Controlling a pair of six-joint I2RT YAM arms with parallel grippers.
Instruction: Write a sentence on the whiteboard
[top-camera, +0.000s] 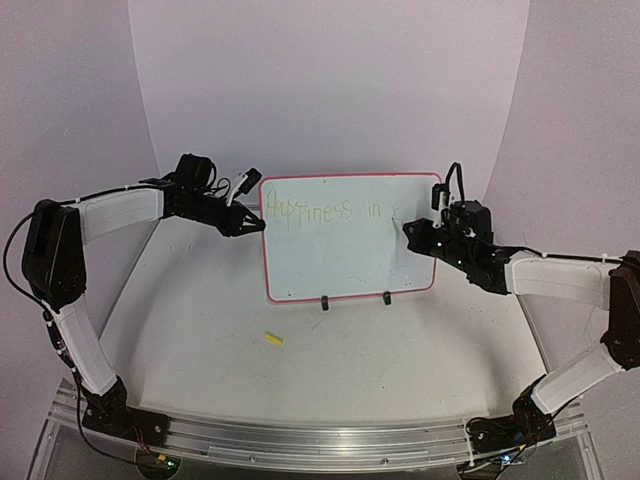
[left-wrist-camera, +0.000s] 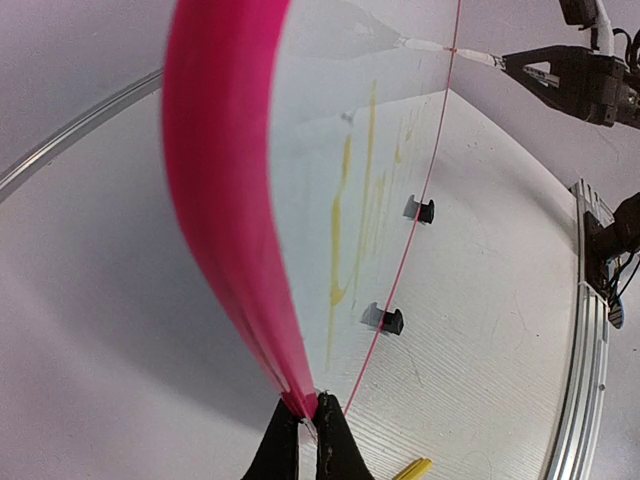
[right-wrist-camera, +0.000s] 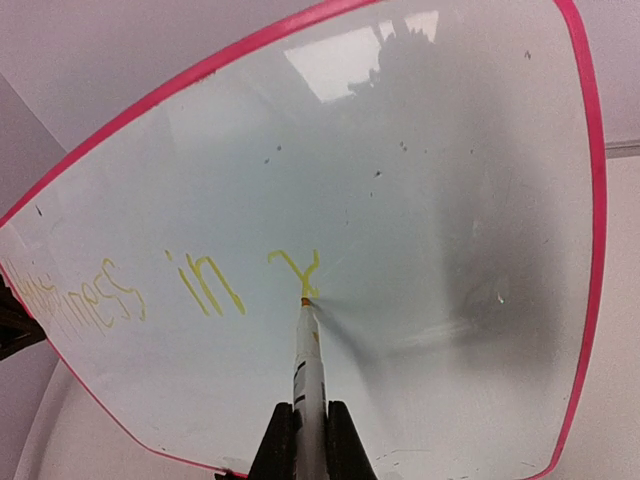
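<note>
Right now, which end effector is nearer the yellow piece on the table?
Left end effector, clamping the whiteboard edge behind the yellow piece; right end effector writes farther off.

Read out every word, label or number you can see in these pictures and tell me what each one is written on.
"Happiness in" – the sentence, faint yellow handwriting along the top of the whiteboard.
"y" – a lone letter after it, at the tip of the marker; the word is unfinished.
Nothing else is readable: no labels, brands or numbers show anywhere.

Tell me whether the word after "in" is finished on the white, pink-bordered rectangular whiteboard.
No: on the whiteboard only one yellow letter follows "in", with the white marker tip at its foot.
</note>
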